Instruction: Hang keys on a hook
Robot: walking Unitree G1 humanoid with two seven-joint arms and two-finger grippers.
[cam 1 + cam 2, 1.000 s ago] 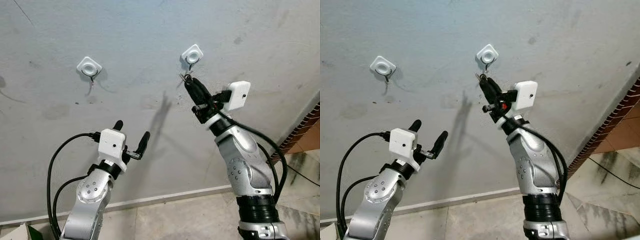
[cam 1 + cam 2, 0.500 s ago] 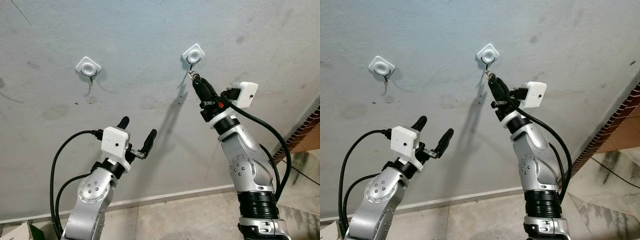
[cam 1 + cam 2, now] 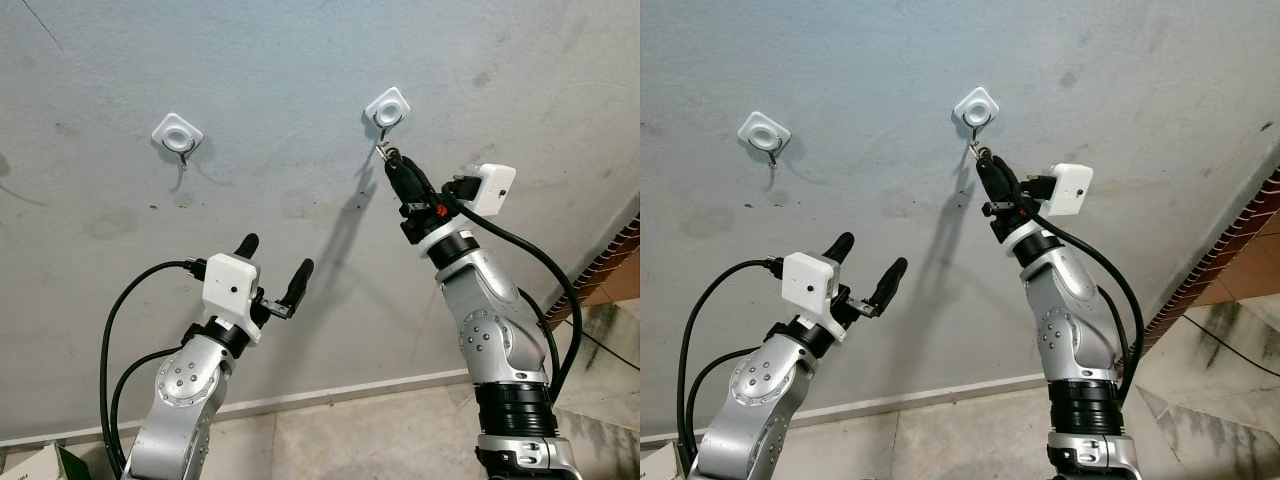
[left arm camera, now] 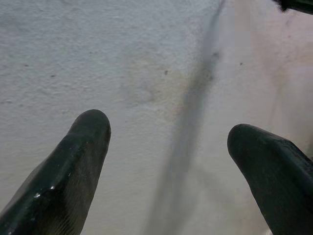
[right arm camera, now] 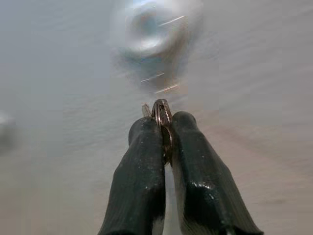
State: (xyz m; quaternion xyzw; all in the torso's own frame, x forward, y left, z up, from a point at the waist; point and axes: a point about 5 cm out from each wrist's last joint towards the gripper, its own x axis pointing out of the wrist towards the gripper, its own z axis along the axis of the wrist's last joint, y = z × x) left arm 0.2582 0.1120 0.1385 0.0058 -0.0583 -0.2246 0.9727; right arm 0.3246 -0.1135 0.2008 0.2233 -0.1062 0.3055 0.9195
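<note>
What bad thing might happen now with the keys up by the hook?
The right gripper pinches the key ring by a thin edge at its fingertips, so the ring might slip out and drop to the floor. The ring sits just below the right hook, which looks blurred in the right wrist view, so the aim may be off and the ring could miss the hook.

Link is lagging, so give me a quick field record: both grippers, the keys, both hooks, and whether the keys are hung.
right gripper: raised to the wall, shut on key ring, just below right hook
key ring: pinched between the fingertips, metal loop poking out
right hook: white pad, key ring close beneath it
left hook: white pad, nothing on it
left gripper: open, held low, facing bare wall
hung: not yet confirmed; contact with hook too small to tell
</note>
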